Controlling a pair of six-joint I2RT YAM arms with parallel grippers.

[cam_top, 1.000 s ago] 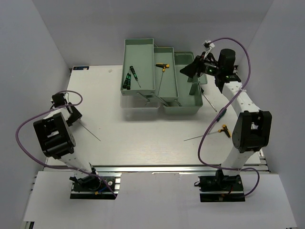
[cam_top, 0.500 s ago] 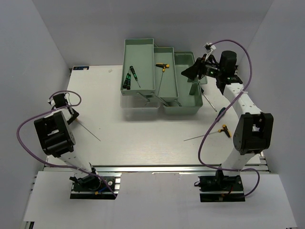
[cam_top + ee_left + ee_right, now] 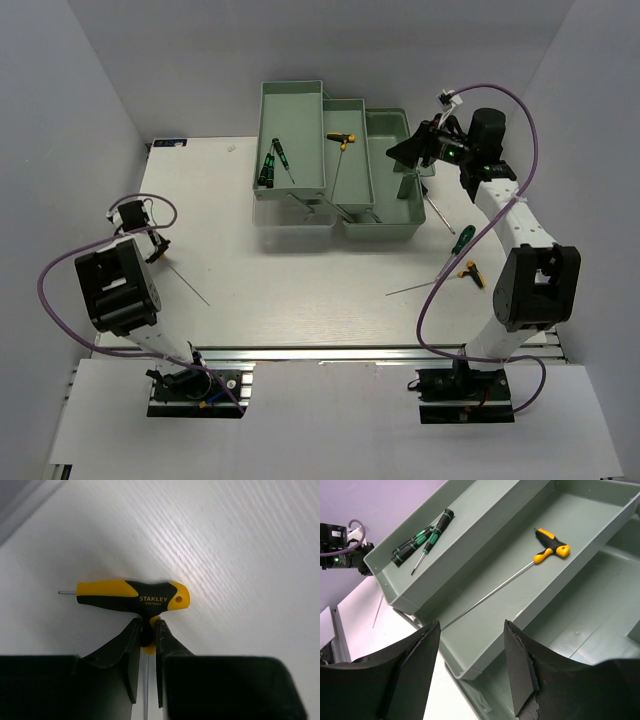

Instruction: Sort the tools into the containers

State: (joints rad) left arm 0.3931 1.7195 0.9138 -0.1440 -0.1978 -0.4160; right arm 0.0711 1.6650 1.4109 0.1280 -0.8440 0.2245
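On the table's left, my left gripper [image 3: 155,248] is shut on a yellow-black T-handle tool [image 3: 132,596]. Its jaws pinch the handle's neck [image 3: 148,635], and the thin shaft [image 3: 190,285] trails across the table. My right gripper [image 3: 405,150] hangs open and empty over the mint-green containers [image 3: 290,190]; its fingers [image 3: 425,645] frame the middle tray [image 3: 530,600]. Three green-black screwdrivers [image 3: 272,163] lie in the left tray [image 3: 470,515]. Another yellow T-handle tool [image 3: 551,545] lies in the middle tray.
A green screwdriver [image 3: 463,237], a yellow T-handle tool [image 3: 470,272] with its long shaft, and a thin tool [image 3: 440,215] lie on the table right of the trays. Walls close in both sides. A clear lid [image 3: 295,212] sits in front of the trays.
My left gripper has shut on the T-handle's neck. My right arm has drifted slightly right, uncovering the green screwdriver on the table.
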